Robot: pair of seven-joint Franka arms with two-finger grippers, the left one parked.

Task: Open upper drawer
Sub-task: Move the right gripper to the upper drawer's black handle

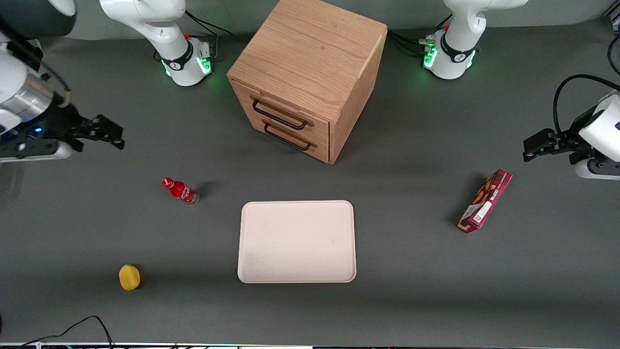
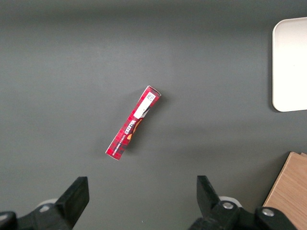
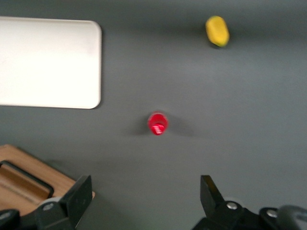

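upper drawer (image 1: 286, 114) shut, in cabinet (image 1: 310, 72) at table's robot-side edge | stiff, light; black wire handle (image 1: 279, 115) to be hooked mid-span | gripper (image 1: 104, 132) held open, well apart at working-arm edge

**A robot lab bench, staged for trials**

A grey mat covers the table (image 1: 411, 300), and white arm bases (image 1: 186, 60) with green status lights are bolted at its edge, cables trailing off. The gripper (image 1: 104, 132) hangs above the mat, fingers apart. Props sit scattered: an oak cabinet (image 1: 310, 72), tray (image 1: 297, 241), red bottle (image 1: 180, 190).
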